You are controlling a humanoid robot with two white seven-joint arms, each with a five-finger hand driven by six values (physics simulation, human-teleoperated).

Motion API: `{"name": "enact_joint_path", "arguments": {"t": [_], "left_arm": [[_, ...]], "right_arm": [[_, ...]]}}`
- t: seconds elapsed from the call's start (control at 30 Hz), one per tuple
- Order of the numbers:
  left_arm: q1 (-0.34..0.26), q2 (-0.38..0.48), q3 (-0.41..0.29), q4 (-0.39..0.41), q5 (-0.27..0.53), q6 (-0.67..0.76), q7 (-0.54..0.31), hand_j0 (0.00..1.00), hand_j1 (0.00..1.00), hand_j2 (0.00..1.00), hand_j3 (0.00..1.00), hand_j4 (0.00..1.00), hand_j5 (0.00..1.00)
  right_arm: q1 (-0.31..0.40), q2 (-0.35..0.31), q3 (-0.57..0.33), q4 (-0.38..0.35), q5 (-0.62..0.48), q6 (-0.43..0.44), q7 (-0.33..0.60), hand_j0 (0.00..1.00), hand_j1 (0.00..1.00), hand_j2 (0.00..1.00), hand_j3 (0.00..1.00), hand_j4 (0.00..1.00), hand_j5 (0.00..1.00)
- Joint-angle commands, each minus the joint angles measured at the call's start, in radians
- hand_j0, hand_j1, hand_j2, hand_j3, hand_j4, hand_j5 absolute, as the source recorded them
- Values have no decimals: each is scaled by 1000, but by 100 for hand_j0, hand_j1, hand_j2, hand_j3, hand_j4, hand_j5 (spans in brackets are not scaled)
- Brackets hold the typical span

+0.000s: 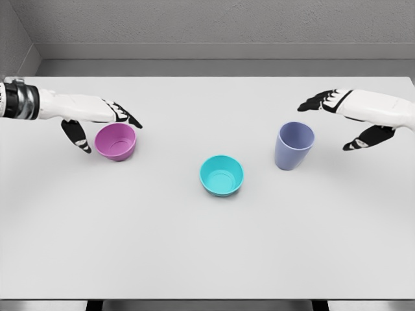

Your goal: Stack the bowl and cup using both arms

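A pink bowl point(116, 142) stands on the white table at the left. My left hand point(104, 126) hovers just over its far rim, fingers spread above it and thumb down at its left side, holding nothing. A teal bowl point(221, 175) sits upright in the middle. To the right stands a lavender cup point(294, 146), upright and open at the top. My right hand point(347, 120) is open a short way to the cup's right, fingers reaching past its far side, thumb low; it does not touch the cup.
The table point(207, 259) runs from a grey back wall to its front edge near the bottom of the picture. A wide bare stretch lies in front of the three vessels.
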Motion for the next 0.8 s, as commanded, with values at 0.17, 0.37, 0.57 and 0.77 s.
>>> {"name": "enact_joint_path", "arguments": {"t": [0.17, 0.37, 0.57, 0.77], "left_arm": [[3, -10, -8, 16, -4, 2, 0, 100, 100, 100, 100, 100, 100], [6, -39, -8, 57, -17, 2, 0, 100, 100, 100, 100, 100, 100], [8, -53, -7, 72, -17, 2, 0, 100, 100, 100, 100, 100, 100], [15, -73, -5, 91, -30, 2, 0, 100, 100, 100, 100, 100, 100]], "right_arm": [[0, 4, 13, -6, -22, 2, -1, 100, 100, 100, 100, 100, 100], [-12, 13, 13, -11, -24, 2, -4, 100, 100, 100, 100, 100, 100], [-29, 58, 51, -8, -22, 2, -6, 100, 100, 100, 100, 100, 100], [-31, 67, 71, -6, -19, 2, -6, 100, 100, 100, 100, 100, 100]]}}
